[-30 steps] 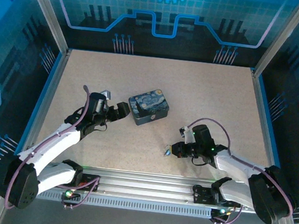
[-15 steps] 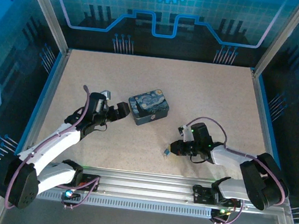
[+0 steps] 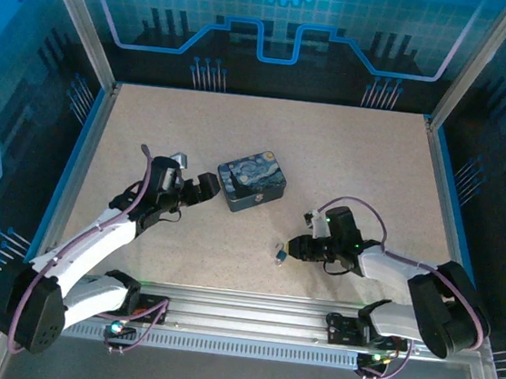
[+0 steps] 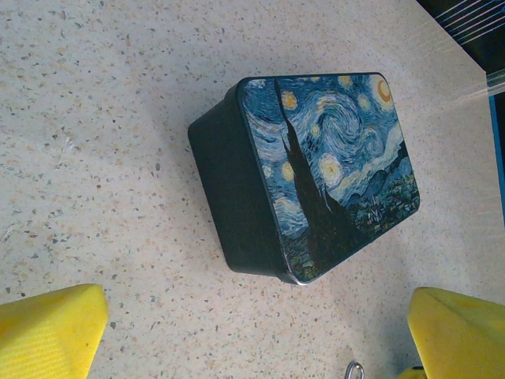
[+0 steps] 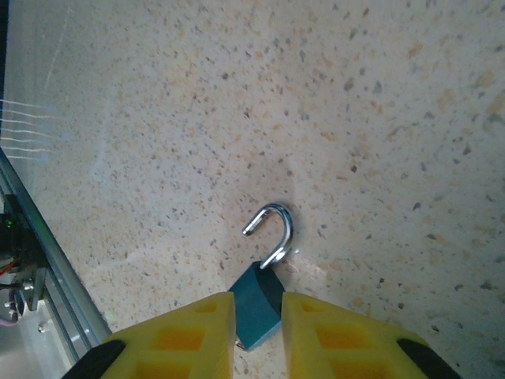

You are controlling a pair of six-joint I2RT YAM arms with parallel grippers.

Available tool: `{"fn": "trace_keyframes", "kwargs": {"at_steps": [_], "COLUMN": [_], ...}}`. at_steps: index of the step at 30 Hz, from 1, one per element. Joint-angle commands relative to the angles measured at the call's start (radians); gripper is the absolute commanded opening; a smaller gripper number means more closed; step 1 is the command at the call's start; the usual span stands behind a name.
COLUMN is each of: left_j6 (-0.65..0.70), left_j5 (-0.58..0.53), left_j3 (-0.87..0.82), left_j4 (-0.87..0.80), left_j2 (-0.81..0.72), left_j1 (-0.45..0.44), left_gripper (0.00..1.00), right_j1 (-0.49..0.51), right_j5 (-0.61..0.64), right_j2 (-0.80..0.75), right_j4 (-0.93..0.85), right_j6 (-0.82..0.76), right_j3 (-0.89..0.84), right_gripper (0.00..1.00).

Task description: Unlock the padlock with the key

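Padlock (image 5: 256, 304): teal body, silver shackle swung open, lying flat on tabletop (image 5: 371, 118).

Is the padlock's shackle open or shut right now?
Open. In the right wrist view the padlock has its shackle swung out: one leg sits in the teal body, the other end is free of it.

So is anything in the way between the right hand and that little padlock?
Nothing visible. The padlock lies on the table just beyond the right hand's fingertips, shackle swung open. The tin box sits far off, near the left hand.
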Motion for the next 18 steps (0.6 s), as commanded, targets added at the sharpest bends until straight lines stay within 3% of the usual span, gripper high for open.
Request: {"fn": "trace_keyframes", "kwargs": {"at_steps": [1, 11, 18], "left_j6": [-0.008, -0.027, -0.032], "left_j5": [0.013, 0.0, -0.007], "left_j3": [0.006, 0.003, 0.008], "left_j4": [-0.002, -0.015, -0.045], "left_j2": [-0.035, -0.106, -0.15], "left_j1": [0.01, 0.01, 0.01], "left_gripper": [0.99, 0.99, 0.99], "right_j1": [-0.017, -0.071, -0.13], "right_j5": [0.012, 0.16, 0.291], "right_j2": [-0.061, -0.273, -0.38], "right_j4": [-0.047, -0.209, -0.309], "right_j6": [-0.02, -0.094, -0.181], "right_j3": [0.043, 0.117, 0.162], "right_gripper": [0.25, 0.4, 0.57]}}
